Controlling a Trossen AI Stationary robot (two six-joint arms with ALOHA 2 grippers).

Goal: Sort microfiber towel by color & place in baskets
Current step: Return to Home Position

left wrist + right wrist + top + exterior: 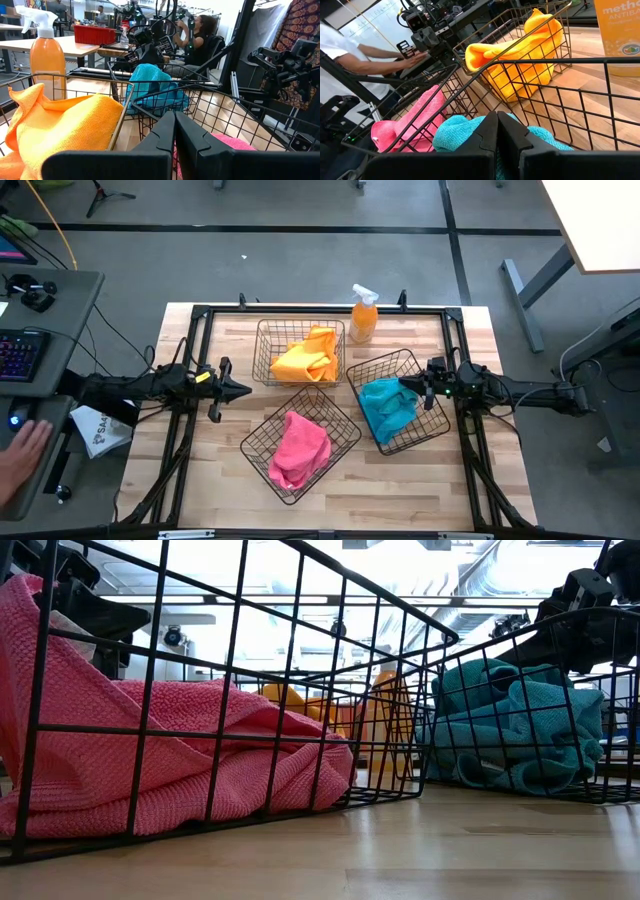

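Three wire baskets stand on the table. The far basket point(300, 350) holds the yellow-orange towel point(308, 356). The near basket point(300, 442) holds the pink towel point(299, 447). The right basket point(398, 400) holds the teal towel point(387, 406). Each towel lies crumpled on its basket's floor. My left gripper point(243, 390) is shut and hovers level to the left of the baskets, pointing at them point(174, 116). My right gripper point(403, 385) is shut and hangs just above the teal towel point(455, 134) inside the right basket's rim point(497, 116).
An orange spray bottle point(363, 315) stands at the far edge, behind the baskets. Black frame rails point(190, 370) run along the table's sides. A person's hand point(20, 455) rests on a side desk to the left. Bare wood lies along the near edge point(330, 510).
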